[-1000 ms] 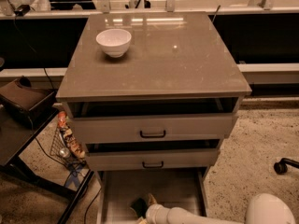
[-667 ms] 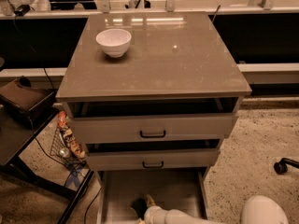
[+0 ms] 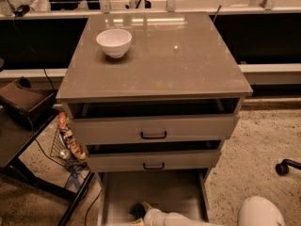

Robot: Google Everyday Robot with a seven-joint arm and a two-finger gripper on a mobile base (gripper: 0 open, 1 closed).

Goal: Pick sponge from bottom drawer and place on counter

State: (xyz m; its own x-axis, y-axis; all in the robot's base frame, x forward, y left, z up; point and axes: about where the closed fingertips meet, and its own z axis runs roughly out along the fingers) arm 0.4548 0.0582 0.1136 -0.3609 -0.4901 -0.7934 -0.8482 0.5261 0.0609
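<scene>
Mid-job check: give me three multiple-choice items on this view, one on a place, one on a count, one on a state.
1. Where is the white bowl? A) on the counter, rear left B) in the top drawer C) on the floor
2. How many drawer fronts show black handles? A) one B) two C) four
3. The bottom drawer is: A) shut B) pulled open C) missing

Answers: 1A, it sits on the top slab's rear left. 2B, each upper front carries one handle. 3B, its pale floor shows, and the hand is down inside at its near end.
</scene>
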